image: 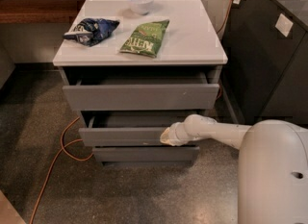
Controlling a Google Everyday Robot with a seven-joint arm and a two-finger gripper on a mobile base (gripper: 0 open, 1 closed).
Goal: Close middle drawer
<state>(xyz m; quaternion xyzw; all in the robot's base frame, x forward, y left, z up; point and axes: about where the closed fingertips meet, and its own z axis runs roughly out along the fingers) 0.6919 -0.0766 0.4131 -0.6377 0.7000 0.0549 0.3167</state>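
The grey three-drawer cabinet (72, 104) stands in the middle of the camera view. Its middle drawer (122, 136) is pulled out a little, and a strip of its shallow grey tray shows behind the flat front. My white arm reaches in from the right. My gripper (167, 136) sits against the right part of the middle drawer's front. The top drawer (139, 96) with a small pale speck also stands slightly out. The lowest drawer (144, 154) sits further back than the middle front.
On the white cabinet top lie a dark blue chip bag (91, 30), a green chip bag (146, 37) and a white bowl (141, 2). An orange cable (60, 155) runs over the speckled floor at the left. A dark cabinet (269, 59) stands at the right.
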